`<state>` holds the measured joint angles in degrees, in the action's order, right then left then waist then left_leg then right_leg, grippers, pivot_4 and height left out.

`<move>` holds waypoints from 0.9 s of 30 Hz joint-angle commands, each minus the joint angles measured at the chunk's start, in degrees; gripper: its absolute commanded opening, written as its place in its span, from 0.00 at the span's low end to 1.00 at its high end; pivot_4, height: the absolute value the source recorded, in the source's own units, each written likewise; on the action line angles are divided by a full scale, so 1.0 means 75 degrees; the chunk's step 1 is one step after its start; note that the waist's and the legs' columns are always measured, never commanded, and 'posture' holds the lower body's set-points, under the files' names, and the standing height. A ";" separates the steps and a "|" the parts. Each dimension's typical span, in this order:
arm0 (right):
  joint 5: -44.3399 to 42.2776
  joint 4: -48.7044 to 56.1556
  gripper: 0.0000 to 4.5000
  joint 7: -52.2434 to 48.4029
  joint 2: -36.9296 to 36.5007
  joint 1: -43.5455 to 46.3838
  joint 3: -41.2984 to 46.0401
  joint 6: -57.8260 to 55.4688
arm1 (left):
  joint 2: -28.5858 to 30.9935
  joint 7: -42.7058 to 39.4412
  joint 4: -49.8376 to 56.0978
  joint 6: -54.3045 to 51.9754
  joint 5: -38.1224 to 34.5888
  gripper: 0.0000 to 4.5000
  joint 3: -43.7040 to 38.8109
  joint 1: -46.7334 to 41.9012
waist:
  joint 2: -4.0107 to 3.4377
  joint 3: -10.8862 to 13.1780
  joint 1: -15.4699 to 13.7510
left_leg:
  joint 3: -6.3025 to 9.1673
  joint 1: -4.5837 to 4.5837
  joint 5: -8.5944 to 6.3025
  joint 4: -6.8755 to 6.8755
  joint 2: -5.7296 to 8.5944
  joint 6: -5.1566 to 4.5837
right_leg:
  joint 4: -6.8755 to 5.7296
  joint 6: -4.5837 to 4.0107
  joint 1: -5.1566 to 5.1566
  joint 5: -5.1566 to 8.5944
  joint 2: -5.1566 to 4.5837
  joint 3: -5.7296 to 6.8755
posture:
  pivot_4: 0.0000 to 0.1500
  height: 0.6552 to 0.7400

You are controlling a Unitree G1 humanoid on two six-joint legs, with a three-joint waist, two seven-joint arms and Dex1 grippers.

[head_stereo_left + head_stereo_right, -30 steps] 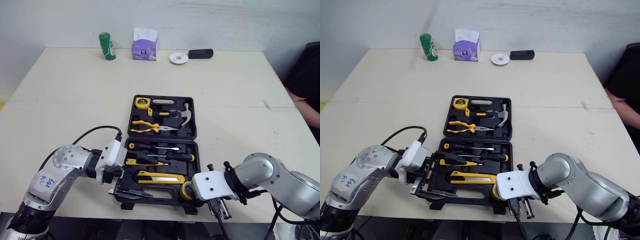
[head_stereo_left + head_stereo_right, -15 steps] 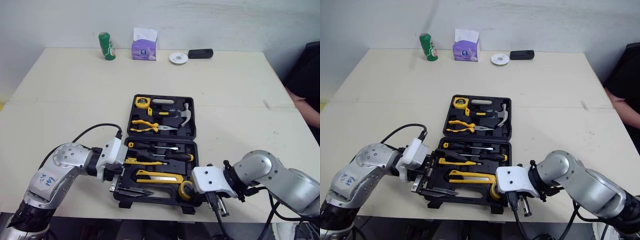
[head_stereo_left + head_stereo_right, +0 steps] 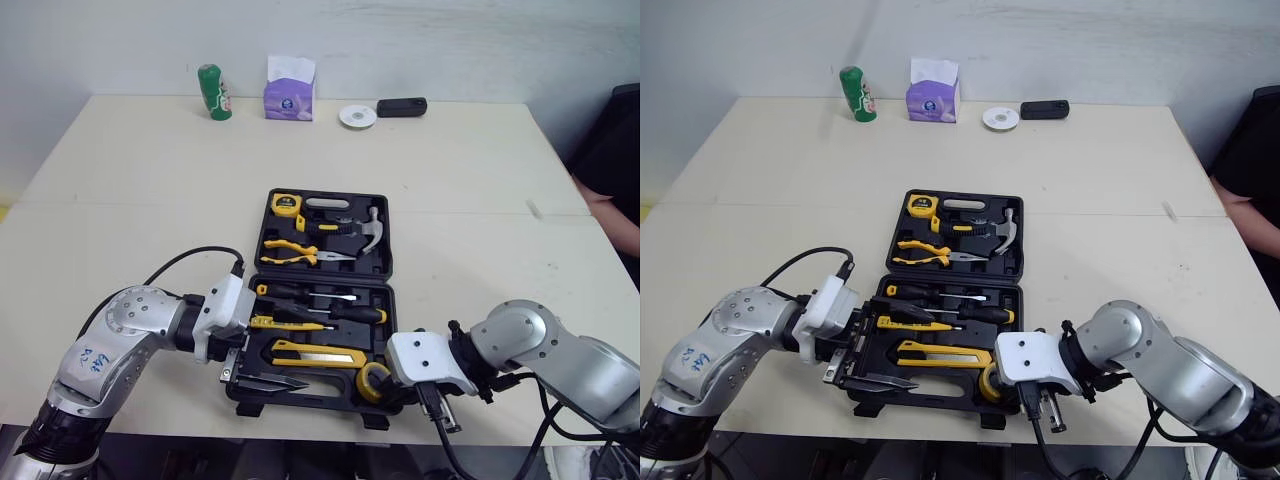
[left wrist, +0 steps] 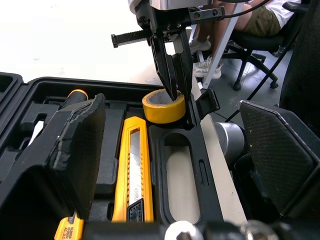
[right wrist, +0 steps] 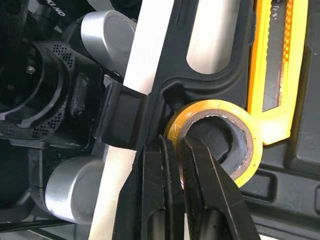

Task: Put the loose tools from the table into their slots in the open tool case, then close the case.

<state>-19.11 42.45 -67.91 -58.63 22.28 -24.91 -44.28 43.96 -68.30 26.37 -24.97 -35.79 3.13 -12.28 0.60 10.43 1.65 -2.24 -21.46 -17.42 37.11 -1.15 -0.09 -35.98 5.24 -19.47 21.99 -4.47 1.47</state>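
My left gripper (image 3: 231, 368) sits at the near-left corner of the tool case (image 4: 202, 165) with its fingers spread wide. One pad (image 4: 75, 145) is inside over the tray and the other is outside the near wall, and as far as I can tell they squeeze nothing. The case lies open flat on the worktop (image 3: 130, 200), with the lid half on the far side and the hinge line running left to right between the halves.

In the near tray just right of that gripper is the yellow utility knife (image 3: 315, 353), its long axis running left to right, parallel to the hinge.

At the knife's right end, in the near-right corner, the tape roll (image 4: 160, 109) stands in its round slot, hole upward. I can't tell whether it is pressed fully home.

My right gripper (image 4: 173, 92) comes down on it at a slant. Its fingers are nearly together and pinch the roll's wall on the side toward the case's right edge, one finger inside the hole and one outside.

So the roll lies at the fingertips of my right gripper and well apart from the left one, and the right arm owns this step. I judge that it needs to let go and lift straight up. After that the lid has to swing from the far side toward me, across both grippers' present spots.
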 commanded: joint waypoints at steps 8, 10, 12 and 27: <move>0.0237 0.0040 0.09 -0.0022 -0.0038 -0.0063 -0.0152 -0.0042 | 0.0095 -0.0026 0.0183 0.0044 -0.0021 1.00 -0.0098 0.0035 | 0.0002 -0.0001 0.0001 | 0.0001 0.0004 0.0000 0.0001 0.0000 0.0000 | 0.0000 0.0000 0.0004 0.0000 0.0000 0.0000 | 1.00 1.00; 0.0182 0.0037 0.25 0.0027 0.0047 -0.0116 0.0001 0.0136 | 0.0103 -0.0037 0.0182 0.0044 -0.0032 1.00 -0.0113 0.0058 | 0.0001 -0.0001 -0.0007 | 0.0001 0.0004 0.0000 0.0001 0.0000 0.0000 | 0.0000 0.0000 0.0004 0.0000 -0.0001 0.0000 | 1.00 1.00; -0.0030 0.0028 0.47 -0.0121 0.0026 -0.0224 0.0305 0.0423 | 0.0138 -0.0070 0.0179 0.0045 -0.0058 1.00 -0.0158 0.0122 | 0.0001 -0.0001 -0.0010 | 0.0001 0.0002 0.0000 0.0000 0.0001 0.0000 | 0.0001 0.0000 0.0001 0.0000 -0.0003 0.0000 | 1.00 1.00; -0.2613 -0.0470 0.54 -0.0392 0.0946 -0.1843 0.3113 0.1221 | 0.0247 -0.0139 0.0007 0.0404 0.0033 1.00 -0.0420 0.0472 | 0.0003 0.0000 -0.0012 | 0.0003 -0.0003 -0.0003 -0.0003 0.0001 -0.0006 | 0.0007 0.0000 0.0002 0.0000 -0.0002 0.0004 | 1.00 1.00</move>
<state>-33.73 40.17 -71.14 -55.36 11.54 -6.21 -39.73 45.56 -68.98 26.14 -23.50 -35.53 1.88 -9.14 0.62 10.43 1.56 -2.20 -21.48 -17.45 37.10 -1.14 -0.13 -35.93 5.24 -19.41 21.99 -4.48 1.52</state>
